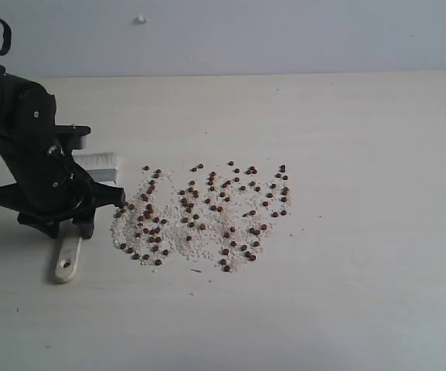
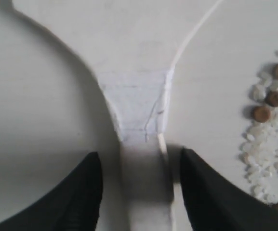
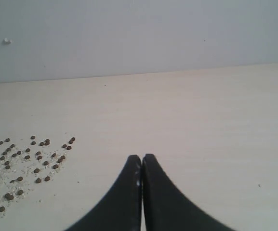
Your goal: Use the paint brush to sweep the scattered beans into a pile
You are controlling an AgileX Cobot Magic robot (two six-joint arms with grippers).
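Note:
The paint brush [image 1: 67, 261] lies on the table at the left, its pale handle with the hole toward the front and its white bristles [image 1: 97, 161] toward the back. My left gripper [image 1: 69, 229] is down over the handle. In the left wrist view the gripper [image 2: 139, 153] is open, one finger on each side of the handle [image 2: 143, 192], with small gaps to it. The beans [image 1: 207, 210] lie scattered in a wide patch with whitish grains just right of the brush; a few beans [image 2: 273, 98] show beside the handle. No pile is in view. My right gripper [image 3: 141, 157] is shut and empty, with the beans [image 3: 28, 159] off to one side.
The pale table [image 1: 362, 232] runs back to a grey wall [image 1: 284, 31]. The right arm does not appear in the exterior view. A small white speck [image 1: 141, 19] sits on the wall.

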